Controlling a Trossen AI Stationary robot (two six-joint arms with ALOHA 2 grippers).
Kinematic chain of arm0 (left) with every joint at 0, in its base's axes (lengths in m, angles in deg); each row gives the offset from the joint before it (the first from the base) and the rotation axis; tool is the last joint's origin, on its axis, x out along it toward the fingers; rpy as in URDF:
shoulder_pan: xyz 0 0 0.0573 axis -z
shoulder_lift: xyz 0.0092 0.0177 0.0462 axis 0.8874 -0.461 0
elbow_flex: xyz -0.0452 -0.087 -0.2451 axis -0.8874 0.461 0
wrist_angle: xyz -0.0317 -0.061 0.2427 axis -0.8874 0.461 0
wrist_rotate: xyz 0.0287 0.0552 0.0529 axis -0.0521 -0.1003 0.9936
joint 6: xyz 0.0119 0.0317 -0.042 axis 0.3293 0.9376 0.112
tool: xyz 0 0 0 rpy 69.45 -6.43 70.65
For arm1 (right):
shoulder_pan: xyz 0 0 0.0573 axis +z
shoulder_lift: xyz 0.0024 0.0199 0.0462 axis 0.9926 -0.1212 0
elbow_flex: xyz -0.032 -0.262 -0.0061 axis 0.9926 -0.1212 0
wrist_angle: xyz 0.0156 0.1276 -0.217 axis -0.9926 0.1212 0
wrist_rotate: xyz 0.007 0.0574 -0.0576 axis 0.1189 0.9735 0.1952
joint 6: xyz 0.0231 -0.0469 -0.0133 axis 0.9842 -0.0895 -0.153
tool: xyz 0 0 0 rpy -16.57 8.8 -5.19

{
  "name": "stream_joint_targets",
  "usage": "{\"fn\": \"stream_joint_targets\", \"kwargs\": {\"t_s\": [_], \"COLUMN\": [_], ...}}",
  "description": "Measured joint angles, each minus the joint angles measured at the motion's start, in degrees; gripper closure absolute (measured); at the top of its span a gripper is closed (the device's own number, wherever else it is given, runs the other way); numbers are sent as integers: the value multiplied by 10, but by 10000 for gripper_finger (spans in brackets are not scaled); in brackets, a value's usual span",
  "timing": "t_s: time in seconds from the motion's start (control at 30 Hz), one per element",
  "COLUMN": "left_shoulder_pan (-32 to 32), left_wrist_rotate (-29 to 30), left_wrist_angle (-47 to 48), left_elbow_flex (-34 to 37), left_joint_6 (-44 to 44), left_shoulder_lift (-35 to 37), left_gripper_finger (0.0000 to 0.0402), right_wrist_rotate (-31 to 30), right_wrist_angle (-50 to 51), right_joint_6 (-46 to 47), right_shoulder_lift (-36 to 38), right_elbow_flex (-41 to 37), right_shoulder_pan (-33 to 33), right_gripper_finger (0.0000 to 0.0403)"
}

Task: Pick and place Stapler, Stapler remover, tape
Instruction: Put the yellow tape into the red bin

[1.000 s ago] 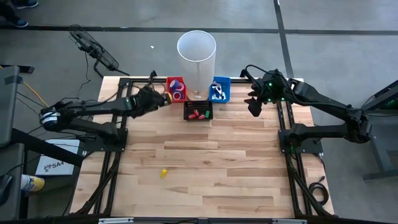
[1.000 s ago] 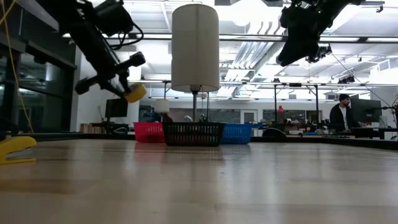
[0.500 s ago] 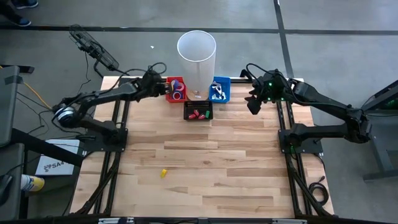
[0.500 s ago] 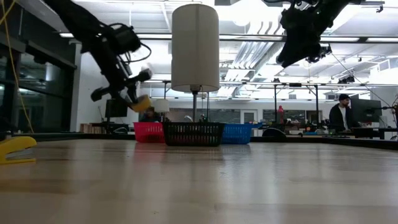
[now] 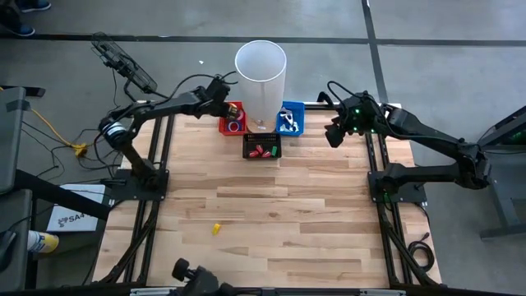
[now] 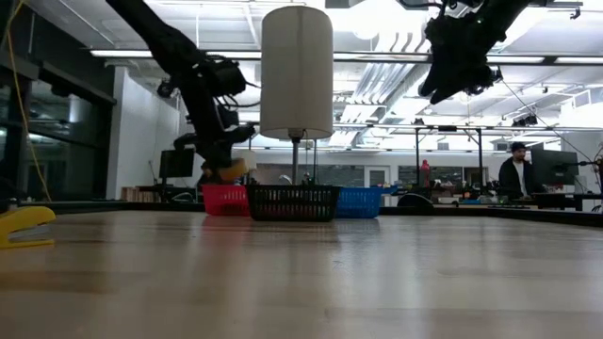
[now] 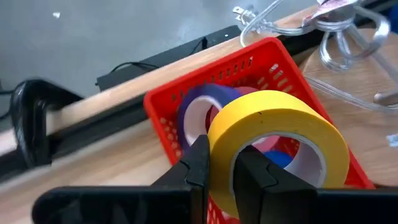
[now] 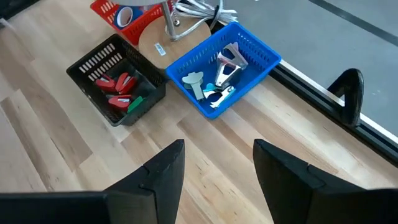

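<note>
While the left gripper [image 7: 217, 168] hangs just above the red basket [image 5: 231, 117] at the table's 12 o'clock edge, its fingers [image 7: 196, 163] grasp the yellow tape [image 7: 280, 134] by the ring's wall, one finger outside and one in the hole. Inside that red basket the left wrist view shows a purple roll [image 7: 202, 106] with a pale centre, a pink one and a blue one partly hidden under the yellow ring; the high view gives only a blur of purple there. At 3 o'clock of the red basket stands a lamp [image 5: 260, 72], then a blue basket [image 8: 221, 65] holding pale and blue staple removers [image 8: 217, 78]. A black basket [image 8: 117, 76] sits just at 6 o'clock of the lamp base, with red staplers [image 8: 115, 84] and a green piece. The right wrist view makes these contents clearest. One yellow stapler [image 5: 216, 228] lies alone toward the table's 7 o'clock. Raised near the blue basket's 3 o'clock side, the right gripper [image 8: 214, 168] has its fingers spread and empty
</note>
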Motion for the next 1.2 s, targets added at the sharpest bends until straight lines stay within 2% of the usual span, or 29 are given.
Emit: {"fn": "stream_joint_targets", "kwargs": {"t_s": [0.3,0.57,0.7,0.87,1.03,1.2], "left_shoulder_pan": [0,0,-7,-7,-7,-7], "left_wrist_rotate": [6,-24,-70,-59,-78,-92], "left_wrist_angle": [19,31,44,59,64,64], "left_elbow_flex": [-15,-15,-15,-15,-15,-15], "left_joint_6": [25,10,4,9,39,48], "left_shoulder_lift": [-39,-40,-40,-40,-40,-40], "left_gripper_finger": [365,363,342,319,298,248], "right_wrist_rotate": [-17,-26,-26,-34,-36,-43], "right_wrist_angle": [0,0,0,0,0,0], "right_joint_6": [30,54,61,79,91,106], "right_shoulder_lift": [0,0,0,0,0,0], "right_elbow_flex": [0,0,0,0,0,0], "right_shoulder_pan": [0,0,0,0,0,0], "right_gripper_finger": [222,222,222,222,222,222]}}
